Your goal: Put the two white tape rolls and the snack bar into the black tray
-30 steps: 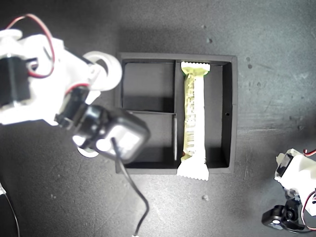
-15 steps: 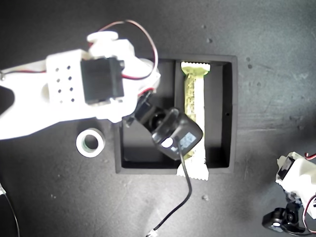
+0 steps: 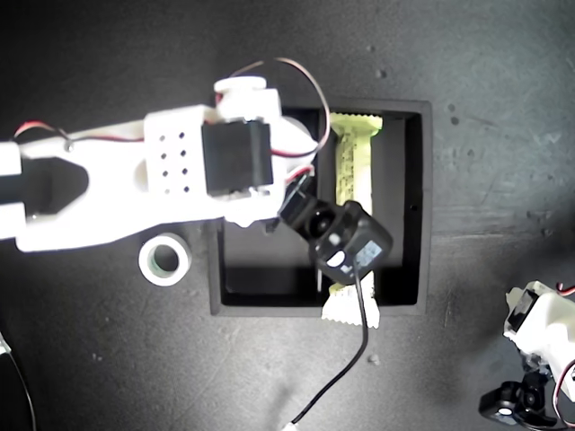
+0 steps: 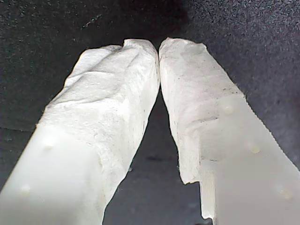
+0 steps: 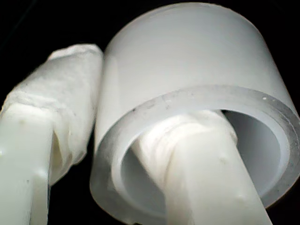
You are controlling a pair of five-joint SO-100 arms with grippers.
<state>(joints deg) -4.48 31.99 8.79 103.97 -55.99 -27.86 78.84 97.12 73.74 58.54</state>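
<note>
The snack bar (image 3: 353,171) lies lengthwise in the long compartment of the black tray (image 3: 424,206), its long axis running top to bottom of the exterior view, one crimped end at the tray's upper wall and the other (image 3: 346,312) sticking out over the lower wall. Its pale yellow-green wrapper shows no writing I can read here, and much of its middle is hidden by my second arm's camera (image 3: 349,243). That arm reaches in from the exterior view's left, across the tray's two small compartments. In the second wrist view my second gripper (image 5: 140,140) is clamped on the larger tape roll (image 5: 197,89): one finger (image 5: 61,117) presses the roll's outer wall and the other (image 5: 206,173) passes through its hole. The roll itself is hidden under the arm in the exterior view, so I cannot tell which compartment it hangs over. The smaller roll (image 3: 165,259), greenish inside, lies flat on the dark table (image 3: 108,359) just beside the tray's left wall in the exterior view. My first gripper (image 4: 158,47) has its fingertips closed together on nothing, above bare dark table. An arm (image 3: 536,359) sits at the exterior view's lower right corner, well apart from the tray.
</note>
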